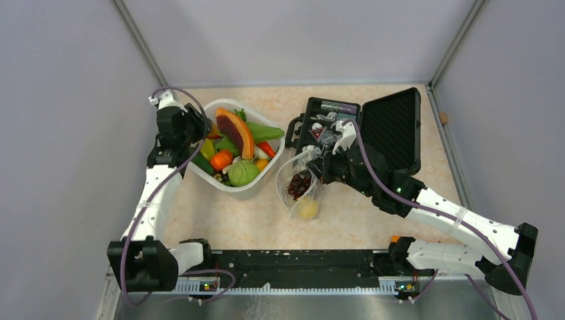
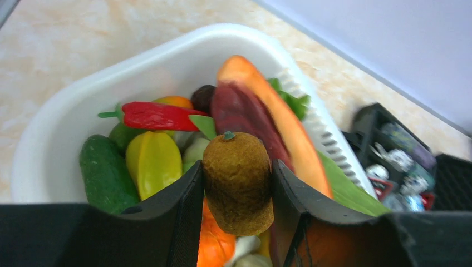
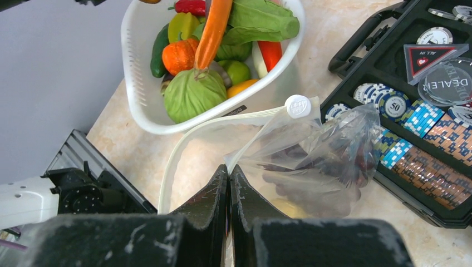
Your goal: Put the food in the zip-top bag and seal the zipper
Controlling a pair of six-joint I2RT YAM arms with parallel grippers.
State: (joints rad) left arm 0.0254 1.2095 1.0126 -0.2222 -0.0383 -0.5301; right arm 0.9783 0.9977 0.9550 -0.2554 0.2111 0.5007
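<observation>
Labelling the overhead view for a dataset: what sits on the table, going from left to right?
white basket → zip-top bag → open lid of the black case

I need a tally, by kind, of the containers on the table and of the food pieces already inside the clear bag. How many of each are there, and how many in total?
white basket: 1
black case: 1
zip-top bag: 1
dark grapes, one bunch in the bag: 1
yellow lemon, in the bag: 1
Total: 5
</observation>
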